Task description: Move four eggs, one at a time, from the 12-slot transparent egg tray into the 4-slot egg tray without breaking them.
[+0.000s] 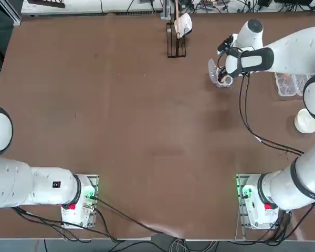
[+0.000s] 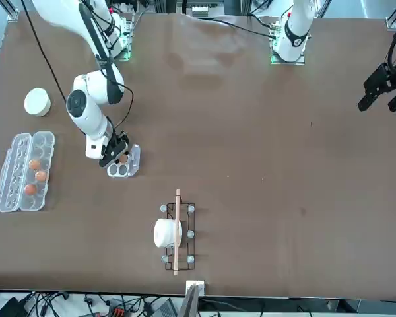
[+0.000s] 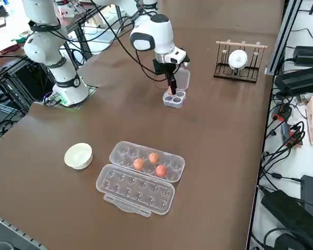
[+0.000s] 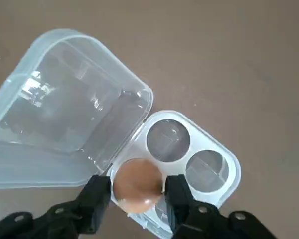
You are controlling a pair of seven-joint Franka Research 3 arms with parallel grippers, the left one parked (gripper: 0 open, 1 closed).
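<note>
My right gripper point(image 4: 138, 182) hangs low over the 4-slot egg tray point(image 4: 228, 185), which stands with its lid flap point(image 4: 65, 114) folded open. One orange-brown egg point(image 4: 137, 185) sits in a cup of that tray, with a finger against each side of it. The other visible cups are empty. In the right side view the gripper point(image 3: 171, 89) stands upright over the small tray point(image 3: 175, 99). The 12-slot transparent egg tray point(image 3: 121, 151) lies open near the table's right edge. It holds three eggs point(image 3: 154, 157) in neighbouring cups.
A white bowl point(image 3: 78, 155) sits beside the long carton. A dark wire rack holding a white cup point(image 3: 239, 60) stands at the far edge of the table. Brown tabletop stretches between the two trays.
</note>
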